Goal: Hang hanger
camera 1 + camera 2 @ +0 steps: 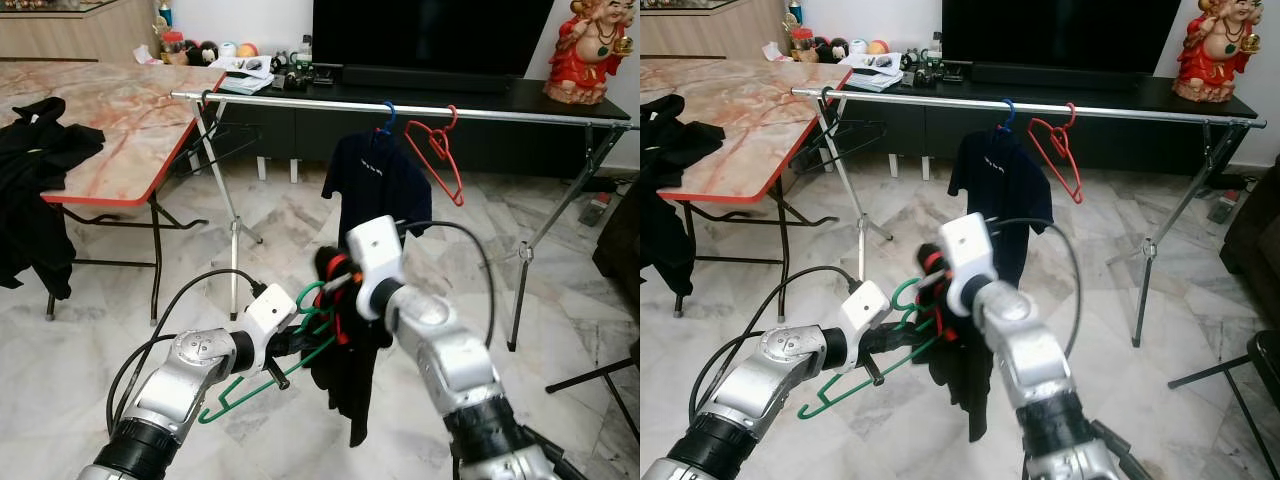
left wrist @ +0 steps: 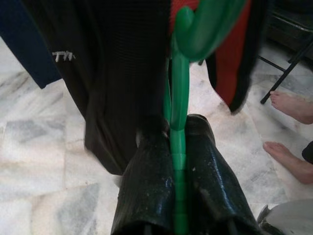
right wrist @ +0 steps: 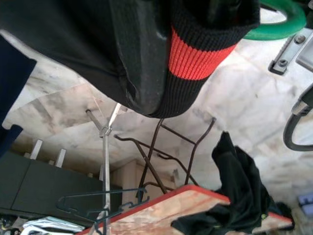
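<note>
The green plastic hanger [image 1: 262, 378] is held in the air in front of the robot, low before the long silver metal clothes rail [image 1: 400, 109]. Its long axis slants from lower left up toward the right, with the curved hook [image 1: 310, 296] at the upper end pointing up toward the rail. The left pincer [image 2: 177, 161] is clamped on the hanger's smooth round neck, one glossy black finger [image 2: 146, 186] on each side. The right pincer [image 1: 335, 285] holds a black knitted garment with a red ribbed band [image 3: 193, 54] just beside the hook; the cloth hangs limp below, and I cannot tell how its fingers stand. On the rail hang a dark navy shirt [image 1: 375, 185] and a thin red wire hanger [image 1: 438, 150].
</note>
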Robot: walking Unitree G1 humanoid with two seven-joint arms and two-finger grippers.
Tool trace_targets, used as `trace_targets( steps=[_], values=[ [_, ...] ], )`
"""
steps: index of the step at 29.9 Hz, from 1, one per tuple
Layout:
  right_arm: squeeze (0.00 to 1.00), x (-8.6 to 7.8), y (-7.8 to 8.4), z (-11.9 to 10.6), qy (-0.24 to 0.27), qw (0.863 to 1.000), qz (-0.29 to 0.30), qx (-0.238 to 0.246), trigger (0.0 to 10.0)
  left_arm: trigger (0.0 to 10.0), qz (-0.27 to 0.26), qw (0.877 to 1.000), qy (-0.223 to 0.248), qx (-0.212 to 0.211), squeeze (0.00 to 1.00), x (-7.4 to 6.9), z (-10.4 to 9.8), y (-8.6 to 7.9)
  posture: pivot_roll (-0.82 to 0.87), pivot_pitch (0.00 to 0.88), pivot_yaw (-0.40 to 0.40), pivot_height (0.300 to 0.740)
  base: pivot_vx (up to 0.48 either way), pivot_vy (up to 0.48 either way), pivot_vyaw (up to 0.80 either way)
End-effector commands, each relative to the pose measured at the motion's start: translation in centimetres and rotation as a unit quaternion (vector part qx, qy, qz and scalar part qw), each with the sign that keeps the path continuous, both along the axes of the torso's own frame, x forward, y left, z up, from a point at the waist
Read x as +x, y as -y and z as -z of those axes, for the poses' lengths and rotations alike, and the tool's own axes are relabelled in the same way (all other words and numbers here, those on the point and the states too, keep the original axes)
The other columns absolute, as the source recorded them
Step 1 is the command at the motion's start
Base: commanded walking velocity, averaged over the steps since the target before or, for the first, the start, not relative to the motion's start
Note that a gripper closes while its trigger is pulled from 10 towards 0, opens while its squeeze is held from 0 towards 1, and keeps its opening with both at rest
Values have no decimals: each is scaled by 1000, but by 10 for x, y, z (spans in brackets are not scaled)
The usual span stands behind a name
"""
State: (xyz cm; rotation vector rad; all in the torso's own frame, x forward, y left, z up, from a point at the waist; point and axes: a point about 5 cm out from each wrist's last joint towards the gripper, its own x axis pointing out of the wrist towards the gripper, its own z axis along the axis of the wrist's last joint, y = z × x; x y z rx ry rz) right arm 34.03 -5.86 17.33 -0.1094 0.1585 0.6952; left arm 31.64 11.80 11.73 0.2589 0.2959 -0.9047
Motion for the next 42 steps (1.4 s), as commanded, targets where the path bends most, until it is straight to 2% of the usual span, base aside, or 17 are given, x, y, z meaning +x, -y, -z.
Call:
trace_targets(
  steps=[1, 4, 6, 10, 13, 14, 18, 21, 23, 26, 31, 34, 42],
  values=[
    [0, -3, 3, -6, 14, 1000, -9, -8, 10000, 10000, 7, 1000, 7, -13, 0, -1, -4, 3, 1, 53, -38, 740, 0, 0, 0],
    [0, -5, 9, -3, 13, 999, -13, -29, 10000, 10000, -3, 1000, 13, -15, 0, 1, -5, 3, 2, 55, -39, 740, 0, 0, 0],
    [0, -8, 21, -2, 18, 998, -1, -59, 10000, 10000, -30, 999, 22, -12, 0, 7, -6, 2, 0, 56, -40, 740, 0, 0, 0],
    [0, -2, 39, 0, 6, 996, 76, -44, 10000, 10000, -57, 998, 33, -8, 0, 12, -6, -1, -5, 59, -37, 740, 0, 0, 0],
    [0, 0, 45, 5, 2, 993, 107, -46, 10000, 10000, -60, 998, 34, -13, 0, 13, -7, -1, -2, 61, -36, 740, 0, 0, 0],
    [0, -1, 44, 5, 2, 994, 103, -37, 10000, 10000, -59, 998, 34, -15, 0, 13, -7, 0, -1, 61, -36, 740, 0, 0, 0],
    [0, -9, 32, -7, 6, 997, 51, 52, 10000, 10000, -60, 997, 33, -20, 0, 13, -8, 1, 0, 61, -35, 740, 0, 0, 0],
    [0, -21, 23, -18, 12, 993, -12, 113, 10000, 10000, -63, 997, 34, -26, 0, 13, -7, 1, 0, 60, -36, 740, 0, 0, 0],
    [0, -26, 22, -16, 7, 993, -35, 109, 10000, 10000, -66, 997, 34, -30, 0, 13, -7, 2, 0, 60, -36, 740, 0, 0, 0],
    [0, -38, 25, -1, -5, 996, -73, 56, 10000, 10000, -70, 996, 34, -44, 0, 14, -9, 3, -2, 61, -35, 740, 0, 0, 0],
    [0, -49, 31, 5, -7, 994, -100, 46, 10000, 10000, -68, 996, 34, -49, 0, 14, -10, 3, -4, 61, -33, 740, 0, 0, 0],
    [0, -57, 39, 10, -6, 991, -132, 16, 10000, 10000, -66, 996, 33, -54, 0, 14, -11, 4, -6, 63, -32, 740, 0, 0, 0],
    [0, -60, 48, 12, -8, 991, -136, 0, 10000, 10000, -68, 995, 34, -62, 0, 14, -11, 5, -11, 64, -33, 740, 0, 0, 0]
  ],
)
